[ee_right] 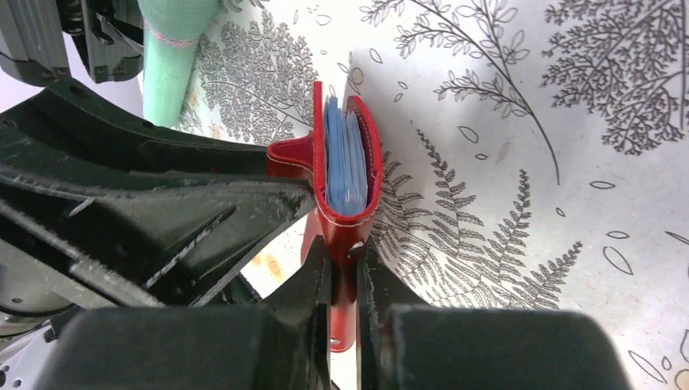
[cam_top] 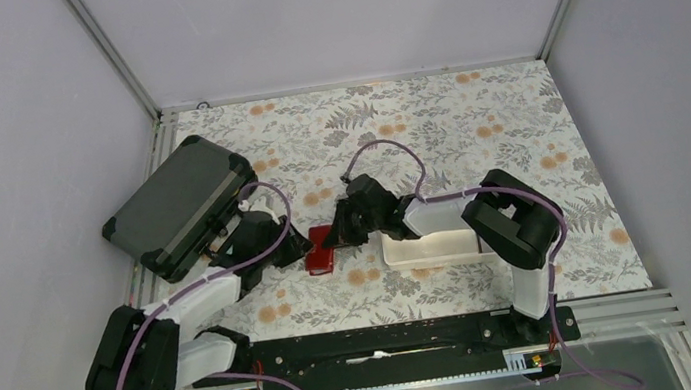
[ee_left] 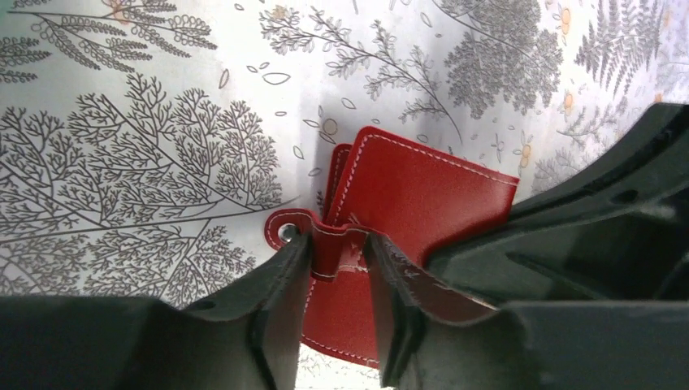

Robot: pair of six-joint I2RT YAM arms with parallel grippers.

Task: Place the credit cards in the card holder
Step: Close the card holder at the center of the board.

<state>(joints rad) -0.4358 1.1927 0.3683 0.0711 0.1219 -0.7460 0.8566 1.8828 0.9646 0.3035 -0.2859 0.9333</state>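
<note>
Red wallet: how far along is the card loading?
Done: light blue plastic cards sit inside the red leather-like folding wallet. In hand: left gripper is open around its snap tab, right gripper clamps one end. Remaining: wallet open, snap unfastened; whether more cards wait, cannot tell.

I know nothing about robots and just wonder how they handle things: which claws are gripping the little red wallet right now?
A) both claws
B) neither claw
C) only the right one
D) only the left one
C: the left gripper is open around the snap tab of the card holder, and the right gripper is clamped on its edge.
</note>
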